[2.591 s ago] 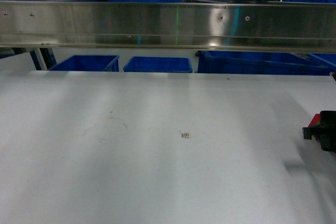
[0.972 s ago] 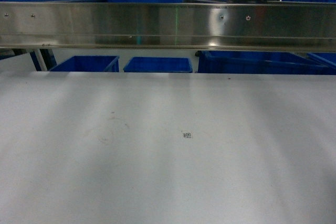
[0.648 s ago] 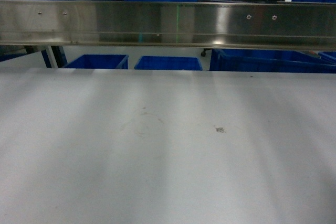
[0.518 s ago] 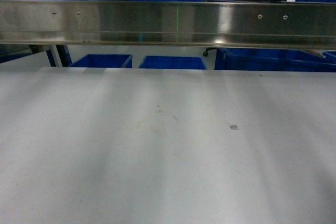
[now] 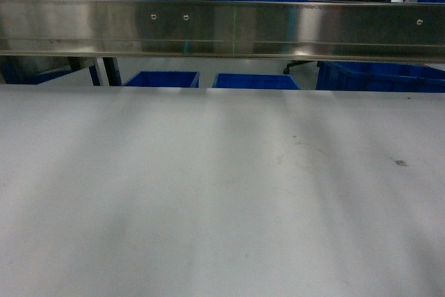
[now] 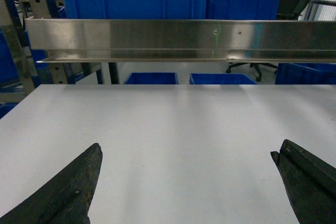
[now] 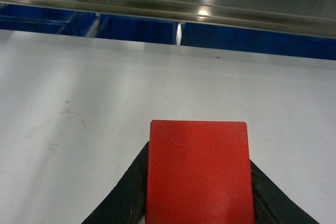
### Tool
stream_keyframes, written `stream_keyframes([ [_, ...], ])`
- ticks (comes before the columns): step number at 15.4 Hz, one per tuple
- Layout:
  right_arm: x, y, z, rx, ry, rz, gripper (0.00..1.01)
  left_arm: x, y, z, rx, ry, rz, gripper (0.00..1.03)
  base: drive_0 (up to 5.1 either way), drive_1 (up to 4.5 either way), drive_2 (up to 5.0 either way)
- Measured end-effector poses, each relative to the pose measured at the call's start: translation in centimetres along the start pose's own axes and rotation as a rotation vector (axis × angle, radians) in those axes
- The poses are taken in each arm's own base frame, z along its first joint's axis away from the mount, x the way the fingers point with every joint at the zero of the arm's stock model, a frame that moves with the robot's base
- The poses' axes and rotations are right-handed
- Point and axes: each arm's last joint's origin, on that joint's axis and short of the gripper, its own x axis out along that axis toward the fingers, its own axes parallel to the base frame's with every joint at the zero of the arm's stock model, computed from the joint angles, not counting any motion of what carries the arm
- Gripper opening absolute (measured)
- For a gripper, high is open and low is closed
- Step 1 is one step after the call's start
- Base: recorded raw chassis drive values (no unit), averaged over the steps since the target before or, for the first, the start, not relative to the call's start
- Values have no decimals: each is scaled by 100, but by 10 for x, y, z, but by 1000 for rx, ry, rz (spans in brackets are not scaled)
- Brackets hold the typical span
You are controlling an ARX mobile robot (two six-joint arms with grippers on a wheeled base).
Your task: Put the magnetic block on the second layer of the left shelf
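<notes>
A small bright-red magnetic block (image 7: 198,171) sits clamped between the two dark fingers (image 7: 126,192) of the right gripper (image 7: 198,203), held above a flat white tabletop (image 7: 79,103) and filling the lower middle of the right wrist view. Beyond the table's far edge runs a shiny stainless-steel rail (image 5: 222,29), with blue tubs (image 5: 163,79) behind and below it. The left gripper (image 6: 186,182) hangs over the same table with its dark fingers (image 6: 68,192) spread wide and nothing between them. Neither gripper shows in the head view.
</notes>
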Motion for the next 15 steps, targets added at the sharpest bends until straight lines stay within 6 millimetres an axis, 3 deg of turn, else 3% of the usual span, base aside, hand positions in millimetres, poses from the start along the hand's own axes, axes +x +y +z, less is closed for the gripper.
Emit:
stream_keyframes([
  [15,0,0,0,-2,1,3,34,0,0,0,0,3,-1,98,-492,296,188],
])
